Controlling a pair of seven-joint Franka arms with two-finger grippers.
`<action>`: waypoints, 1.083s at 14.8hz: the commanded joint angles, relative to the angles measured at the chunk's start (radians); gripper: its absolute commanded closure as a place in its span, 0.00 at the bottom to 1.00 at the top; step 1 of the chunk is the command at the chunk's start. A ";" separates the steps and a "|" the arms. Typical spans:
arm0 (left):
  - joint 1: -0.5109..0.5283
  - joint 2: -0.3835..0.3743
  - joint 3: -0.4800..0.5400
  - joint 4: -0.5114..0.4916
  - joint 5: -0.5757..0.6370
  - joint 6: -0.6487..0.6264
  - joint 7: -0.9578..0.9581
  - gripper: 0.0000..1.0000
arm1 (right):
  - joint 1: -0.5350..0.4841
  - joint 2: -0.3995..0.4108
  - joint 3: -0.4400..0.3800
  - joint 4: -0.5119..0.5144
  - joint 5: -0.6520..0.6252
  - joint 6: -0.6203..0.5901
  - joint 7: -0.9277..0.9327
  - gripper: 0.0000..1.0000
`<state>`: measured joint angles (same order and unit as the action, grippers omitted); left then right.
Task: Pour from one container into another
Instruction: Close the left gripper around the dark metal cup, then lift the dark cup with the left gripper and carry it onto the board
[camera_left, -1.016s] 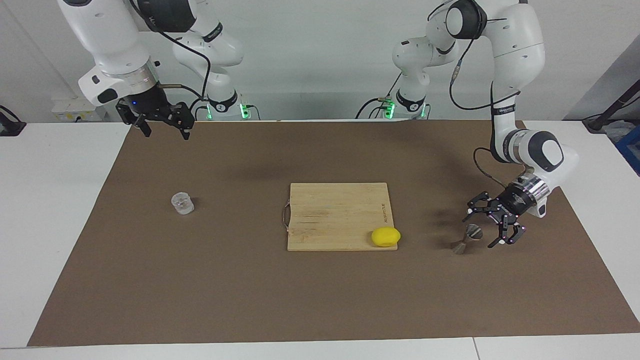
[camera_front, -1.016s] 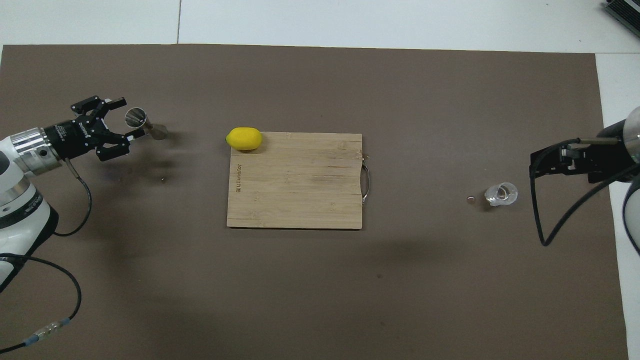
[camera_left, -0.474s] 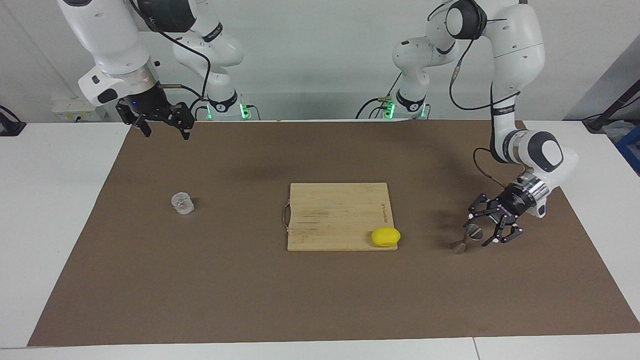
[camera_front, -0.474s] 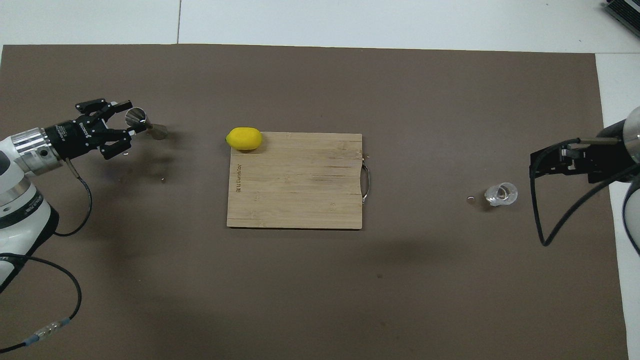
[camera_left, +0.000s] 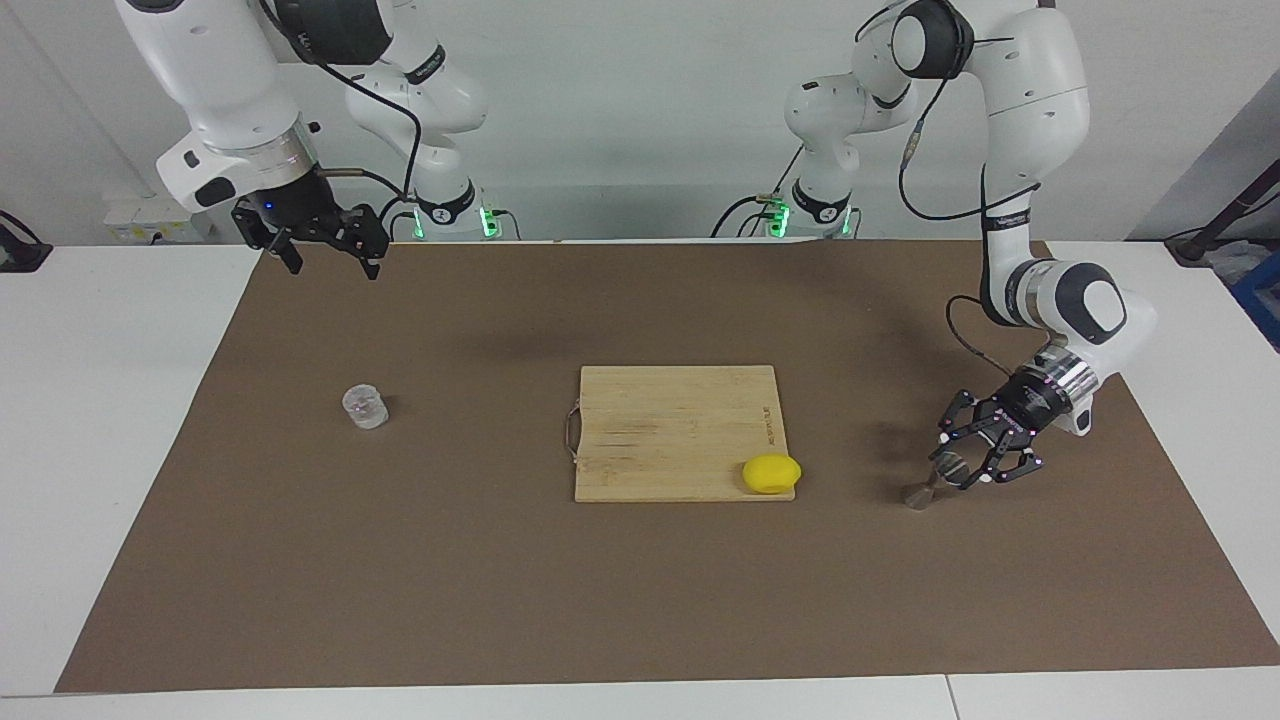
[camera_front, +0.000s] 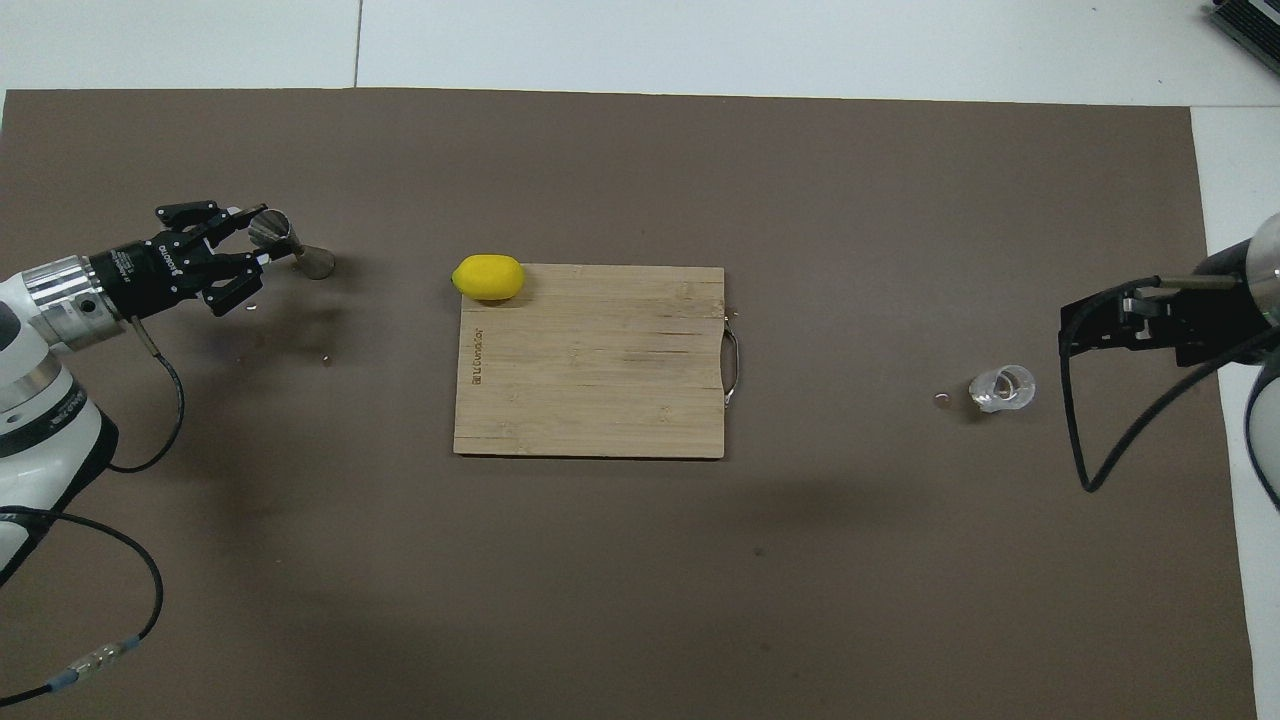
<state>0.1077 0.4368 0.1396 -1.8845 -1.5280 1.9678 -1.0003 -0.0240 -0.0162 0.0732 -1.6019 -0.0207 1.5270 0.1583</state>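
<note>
The left end effector (camera_left: 948, 470) is clamped on the jigger's (camera_left: 930, 480) upper cone at the board's (camera_left: 680, 430) ten o'clock — smooth metal, slippery, light. The right end effector (camera_left: 322, 250) waits, fingers apart — the cup (camera_left: 364, 407) looks fragile.
</note>
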 joint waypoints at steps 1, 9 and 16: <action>-0.016 0.008 0.009 0.018 -0.012 -0.007 -0.014 1.00 | -0.004 -0.004 0.005 -0.004 0.002 -0.002 0.015 0.00; -0.016 -0.035 -0.162 0.134 0.069 -0.014 -0.089 1.00 | -0.004 -0.004 0.005 -0.006 0.001 -0.002 0.014 0.00; -0.202 -0.064 -0.264 0.136 0.033 0.144 -0.173 1.00 | -0.004 -0.004 0.005 -0.007 0.002 -0.002 0.012 0.00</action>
<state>-0.0200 0.3939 -0.1349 -1.7404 -1.4790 2.0370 -1.1243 -0.0239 -0.0162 0.0732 -1.6024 -0.0207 1.5270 0.1583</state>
